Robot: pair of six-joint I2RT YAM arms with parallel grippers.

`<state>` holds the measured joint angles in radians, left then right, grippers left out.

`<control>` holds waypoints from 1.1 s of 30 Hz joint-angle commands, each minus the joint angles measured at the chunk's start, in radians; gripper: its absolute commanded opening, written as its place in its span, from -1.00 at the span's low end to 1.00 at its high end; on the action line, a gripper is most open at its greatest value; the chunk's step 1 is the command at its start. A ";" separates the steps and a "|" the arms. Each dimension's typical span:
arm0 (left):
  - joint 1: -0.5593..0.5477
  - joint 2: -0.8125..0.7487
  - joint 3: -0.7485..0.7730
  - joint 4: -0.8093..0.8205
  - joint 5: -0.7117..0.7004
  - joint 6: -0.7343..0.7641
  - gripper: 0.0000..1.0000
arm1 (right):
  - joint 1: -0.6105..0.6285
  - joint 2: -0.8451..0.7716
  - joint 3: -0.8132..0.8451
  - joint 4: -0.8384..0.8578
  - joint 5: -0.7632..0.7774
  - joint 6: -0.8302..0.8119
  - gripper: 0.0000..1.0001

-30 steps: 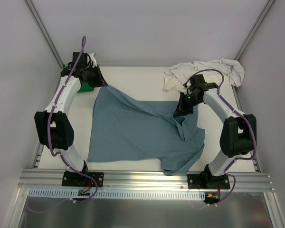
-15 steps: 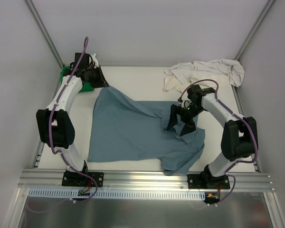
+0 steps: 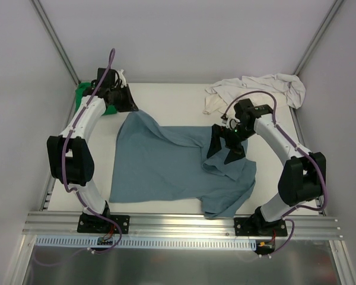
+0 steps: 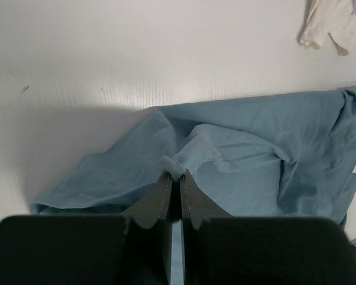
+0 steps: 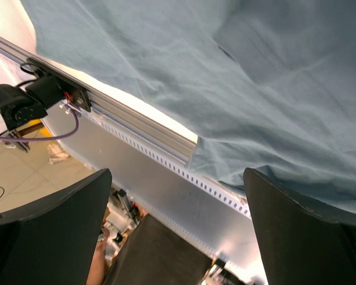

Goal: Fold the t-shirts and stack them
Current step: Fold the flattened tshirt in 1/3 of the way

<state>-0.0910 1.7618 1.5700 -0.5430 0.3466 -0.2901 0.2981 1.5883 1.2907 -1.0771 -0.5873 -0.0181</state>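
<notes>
The slate-blue t-shirt (image 3: 166,166) lies spread but rumpled across the table (image 3: 172,98). The left gripper (image 4: 173,178) is clamped tight on a bunched fold at this shirt's far-left corner. The right gripper (image 3: 224,151) hovers over the shirt's right side with its jaws spread wide and holds nothing. The cream t-shirt (image 3: 255,89) sits crumpled beyond the blue shirt's far-right corner. The green t-shirt (image 3: 83,94) lies just beyond its far-left corner (mostly hidden by the arm). This looks like the flattening step before the first fold. Next, the left gripper likely needs to lower the far-left corner and let it go.
</notes>
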 commanded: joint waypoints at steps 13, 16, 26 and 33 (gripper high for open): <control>-0.004 -0.162 -0.229 0.020 -0.286 0.057 -1.00 | -0.024 0.010 0.125 -0.070 0.027 -0.011 0.99; -0.004 -0.203 -0.269 0.038 -0.308 0.054 -1.00 | -0.024 0.006 0.116 -0.072 0.030 -0.016 0.99; -0.006 -0.229 -0.358 0.012 -0.279 0.054 -1.00 | -0.030 -0.010 0.096 -0.067 0.026 -0.014 0.99; -0.013 -0.307 -0.462 0.015 -0.369 0.008 -0.82 | -0.034 -0.019 0.099 -0.070 0.029 -0.017 0.99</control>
<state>-0.0929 1.5513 1.1454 -0.5255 0.0578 -0.2539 0.2722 1.5982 1.3853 -1.1130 -0.5606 -0.0200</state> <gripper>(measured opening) 0.085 0.993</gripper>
